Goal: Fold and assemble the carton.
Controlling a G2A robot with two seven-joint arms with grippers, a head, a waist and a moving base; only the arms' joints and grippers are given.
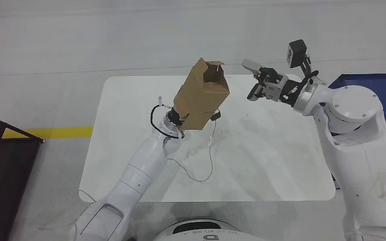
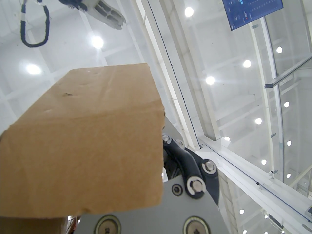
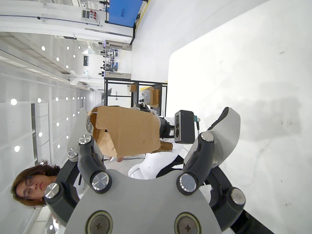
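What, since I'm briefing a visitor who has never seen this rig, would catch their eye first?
The brown carton, held tilted in the air above the white table by the left gripper, its upper end not yet closed. Next, the right gripper beside that upper end, its fingers open and apart from the carton.

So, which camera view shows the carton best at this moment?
The top view: the whole carton shows there, held up above the table by the left gripper at its lower end. The right wrist view shows its side and end flaps from farther away; the left wrist view shows only plain cardboard faces, very near.
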